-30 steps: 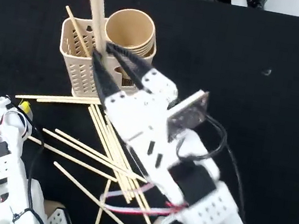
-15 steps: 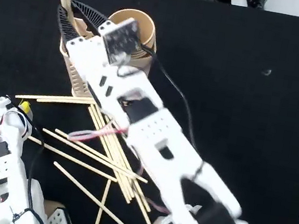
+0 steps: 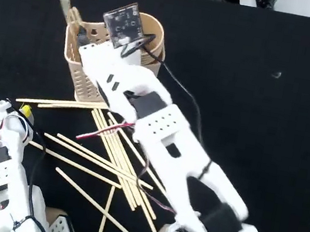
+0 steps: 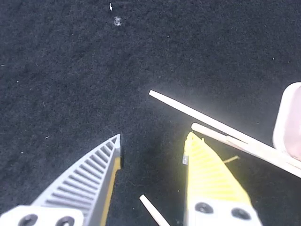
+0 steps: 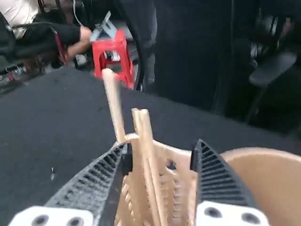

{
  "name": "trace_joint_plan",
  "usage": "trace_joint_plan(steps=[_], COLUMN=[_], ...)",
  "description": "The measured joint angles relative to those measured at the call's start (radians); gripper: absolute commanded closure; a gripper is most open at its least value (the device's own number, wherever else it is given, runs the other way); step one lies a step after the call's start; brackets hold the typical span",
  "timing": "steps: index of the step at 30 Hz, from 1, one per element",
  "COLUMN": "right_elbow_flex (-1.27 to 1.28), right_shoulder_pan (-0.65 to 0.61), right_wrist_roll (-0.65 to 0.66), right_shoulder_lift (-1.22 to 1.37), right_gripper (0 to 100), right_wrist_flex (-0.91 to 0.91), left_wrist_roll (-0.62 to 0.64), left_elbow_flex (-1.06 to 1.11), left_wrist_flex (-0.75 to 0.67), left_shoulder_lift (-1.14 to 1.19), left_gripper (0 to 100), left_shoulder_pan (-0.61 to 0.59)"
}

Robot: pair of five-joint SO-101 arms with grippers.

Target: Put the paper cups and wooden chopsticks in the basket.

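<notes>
The right arm (image 3: 159, 128) lies out over the far-left basket (image 3: 82, 83), which holds the paper cups (image 3: 157, 40). Its gripper (image 5: 162, 145) hangs spread, with upright chopsticks (image 5: 141, 136) between the jaws. The loose chopsticks (image 3: 114, 151) lie nearer on the table, running near-right to far-left. The left gripper (image 4: 154, 137), also spread, sits just beside their ends.

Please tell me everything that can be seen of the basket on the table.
The basket is a beige, plastic-looking box with slotted walls, standing upright on the black table. It holds paper cups on one side and a few wooden chopsticks that stick up past its rim. The right gripper hangs open just over it.
</notes>
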Motion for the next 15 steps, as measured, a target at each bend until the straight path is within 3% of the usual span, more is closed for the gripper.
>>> trace_joint_plan(steps=[5, 11, 15], right_elbow_flex=[0.002, 0.087, 0.296], right_shoulder_pan=[0.002, -0.035, -0.087], right_wrist_roll=[-0.018, -0.02, -0.011], right_shoulder_lift=[-0.209, -0.474, -0.565], right_gripper=[78.3, 77.9, 77.9], right_wrist_flex=[0.276, 0.752, 0.841], left_wrist_roll=[0.0, 0.0, 0.0], left_elbow_flex=[0.0, 0.0, 0.0], left_wrist_flex=[0.0, 0.0, 0.0], left_shoulder_lift=[0.0, 0.0, 0.0], left_gripper=[78, 78, 78], left_shoulder_pan=[0.0, 0.0, 0.0])
